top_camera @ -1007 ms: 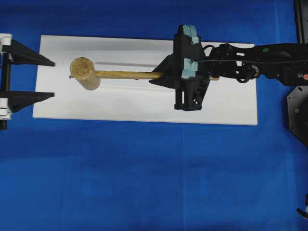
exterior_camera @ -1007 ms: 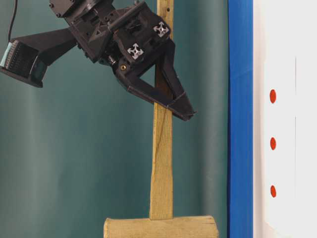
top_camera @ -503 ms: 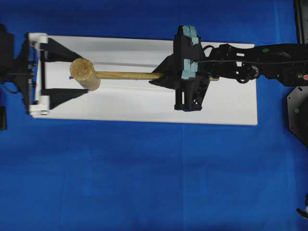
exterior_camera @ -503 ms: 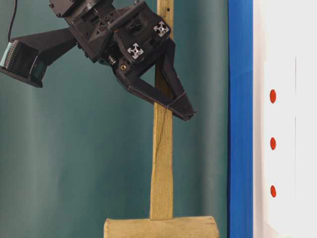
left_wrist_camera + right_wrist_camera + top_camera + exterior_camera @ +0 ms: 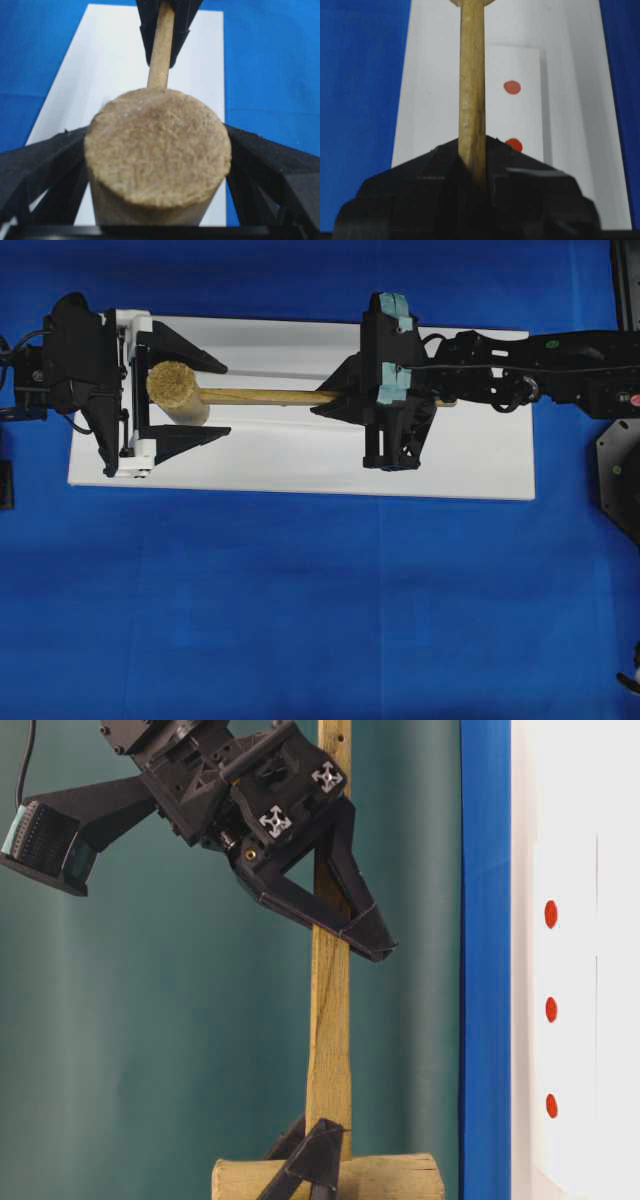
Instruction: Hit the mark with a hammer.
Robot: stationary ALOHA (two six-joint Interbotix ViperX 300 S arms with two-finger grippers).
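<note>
Left gripper (image 5: 190,385) reaches in level from the left edge of the overhead view, over the end of the white board (image 5: 300,455). Jaws spread wide, one finger on each side of the hammer (image 5: 178,392) head; in the left wrist view the fingers (image 5: 45,160) flank the round end face closely, contact cannot be confirmed.

Hammer lies along the board's length, head at the left, handle running right. The table-level view shows it held off the board, parallel to it.

Right gripper (image 5: 335,400) comes in from the right, arm stretched across the board, wrist rolled to one side. Jaws clenched on the hammer handle, near its middle; the right wrist view shows the handle emerging between the closed fingers (image 5: 435,165).

The mark (image 5: 551,1010) is the middle one of three red dots on a white strip on the board, beneath the handle's line and apart from it.

No legible writing or labels on any surface.
</note>
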